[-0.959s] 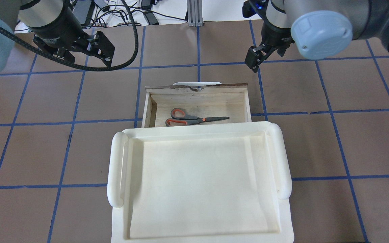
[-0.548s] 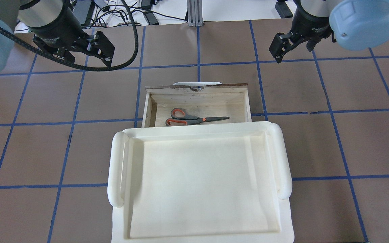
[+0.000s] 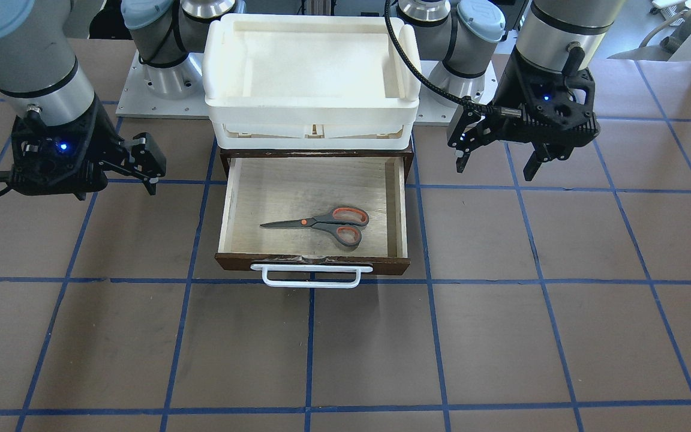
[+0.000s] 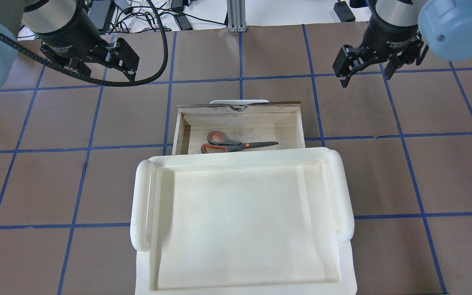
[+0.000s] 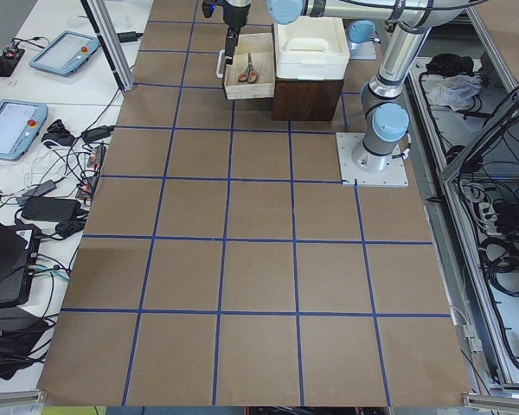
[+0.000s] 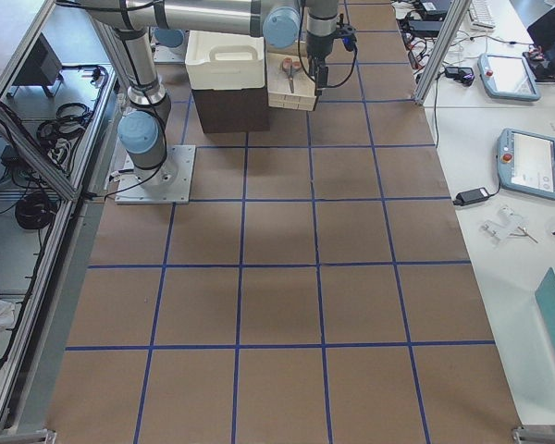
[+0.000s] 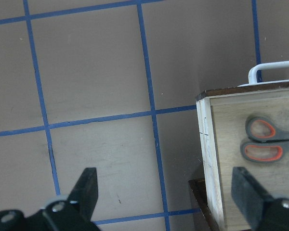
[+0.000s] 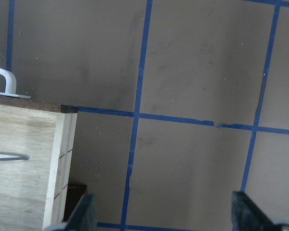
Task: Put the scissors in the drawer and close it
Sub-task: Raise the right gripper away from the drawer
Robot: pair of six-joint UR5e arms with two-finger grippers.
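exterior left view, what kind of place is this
Most likely a robotics lab or test cell: a robot arm bolted to a plate on a table marked with a blue tape grid, two teach pendants on the side bench, and loose cables alongside.

My arms [image 3: 27,60]: silver-grey tubes w/ pale-blue round joint caps [image 3: 481,21]. Black ribbed housings on left gripper [image 3: 495,167] & right gripper [image 4: 366,77], blue LED ea., white lettering on collars. Black corrugated cable [image 4: 165,45] at 3 o'clock of left wrist. Bases on silver screwed plate [image 3: 135,107].
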